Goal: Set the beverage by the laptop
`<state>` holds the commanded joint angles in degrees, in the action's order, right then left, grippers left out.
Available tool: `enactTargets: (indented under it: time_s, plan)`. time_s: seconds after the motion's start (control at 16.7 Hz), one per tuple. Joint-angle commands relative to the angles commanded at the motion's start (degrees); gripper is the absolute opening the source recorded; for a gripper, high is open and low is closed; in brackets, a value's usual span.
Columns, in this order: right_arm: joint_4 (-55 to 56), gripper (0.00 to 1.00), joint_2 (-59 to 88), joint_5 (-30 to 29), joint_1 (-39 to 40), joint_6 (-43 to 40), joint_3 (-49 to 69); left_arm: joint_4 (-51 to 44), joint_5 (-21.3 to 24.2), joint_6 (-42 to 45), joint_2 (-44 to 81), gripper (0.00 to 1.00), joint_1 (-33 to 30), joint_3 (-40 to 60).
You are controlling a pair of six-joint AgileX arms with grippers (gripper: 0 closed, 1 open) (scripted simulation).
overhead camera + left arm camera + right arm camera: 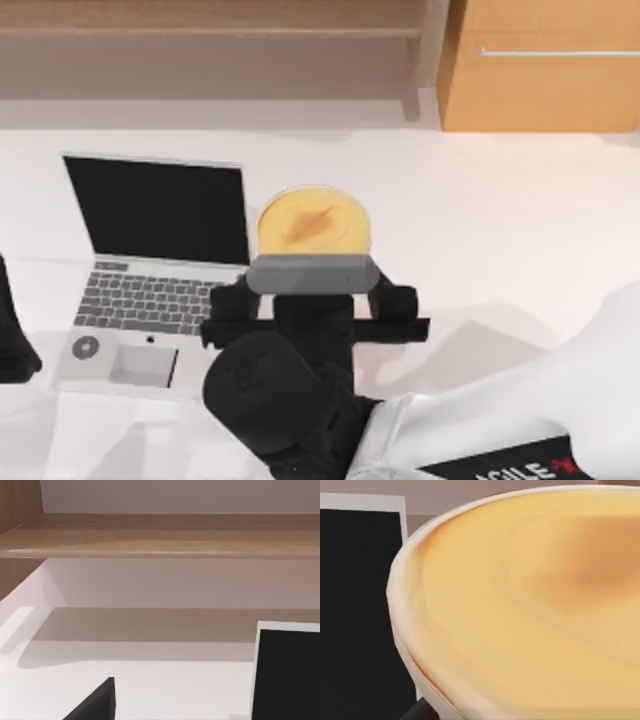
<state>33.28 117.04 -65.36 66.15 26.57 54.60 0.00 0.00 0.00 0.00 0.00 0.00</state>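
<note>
Top view: cup [312, 222] mid-table, just right of laptop [155, 265] screen, upright. Right gripper [314, 268] at cup's near side; fingers hidden, grip state impossible to tell. Probably light, rigid, tapered and slick; likely to spill if tilted. Best held low on sides, level. Left gripper [12, 340] parked at table's [500, 250] left edge.

Open silver laptop [150, 270] at table's left, swirl-topped beverage [312, 225] seemingly upright beside its screen
</note>
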Motion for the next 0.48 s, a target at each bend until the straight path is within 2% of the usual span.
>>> enactTargets:
  time_s: [0.12,0.48]
  plan:
    - [0.0,0.98,0.0,0.0,0.0,0.0,0.0,0.0,0.0,0.0,0.0,1.00,0.0,0.0]
    - [0.0,1.00,0.0,0.0,0.0,0.0,0.0,0.0,0.0,0.0,0.0,1.00,0.0,0.0]
